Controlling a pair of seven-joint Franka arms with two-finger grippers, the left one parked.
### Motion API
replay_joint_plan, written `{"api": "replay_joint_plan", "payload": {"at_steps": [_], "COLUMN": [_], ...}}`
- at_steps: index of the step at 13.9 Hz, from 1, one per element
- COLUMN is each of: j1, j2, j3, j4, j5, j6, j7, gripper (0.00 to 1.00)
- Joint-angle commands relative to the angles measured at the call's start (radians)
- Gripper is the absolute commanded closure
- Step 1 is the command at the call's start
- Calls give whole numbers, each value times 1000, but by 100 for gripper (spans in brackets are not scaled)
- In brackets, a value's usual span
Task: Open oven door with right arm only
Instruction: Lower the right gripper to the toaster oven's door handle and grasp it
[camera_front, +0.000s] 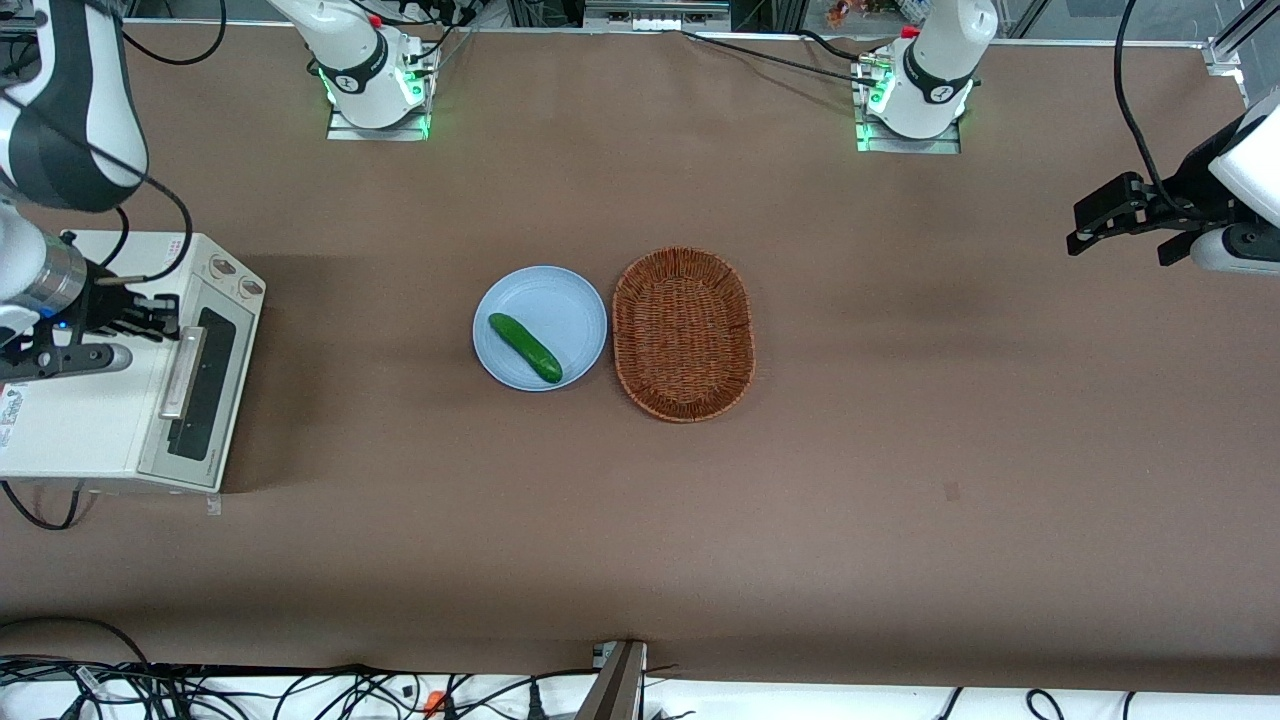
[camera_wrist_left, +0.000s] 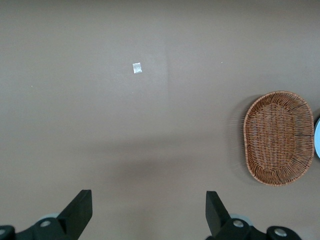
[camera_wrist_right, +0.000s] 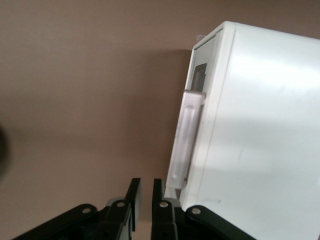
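Oven door (camera_front: 205, 395): one, closed flat against the cream toaster oven (camera_front: 90, 420), at the working arm's end of the table (camera_front: 800, 500); bar handle (camera_wrist_right: 184, 145) on its upper edge. Table: brown, matte; cables along the edge nearest the front camera. Pincer (camera_front: 150, 318): one, of the right arm (camera_front: 45, 200), above the oven top beside the handle, fingers nearly together, grasping nothing. Plate (camera_front: 560, 300): one, blue, holding one cucumber (camera_front: 525, 347). Wicker basket (camera_front: 683, 333): one, beside the plate.
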Motion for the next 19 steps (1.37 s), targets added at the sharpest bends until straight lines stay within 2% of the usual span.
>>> {"api": "replay_joint_plan", "payload": {"at_steps": [1, 3, 13, 19], "j1": [-4, -4, -6, 1], "j2": [57, 90, 160, 214], "j3": [-22, -30, -54, -56], "j4": [4, 4, -25, -21], "j5": [-19, -19, -25, -5], "j6": [67, 106, 221, 268], "j7": [-17, -29, -32, -5], "gripper": [88, 92, 93, 95]}}
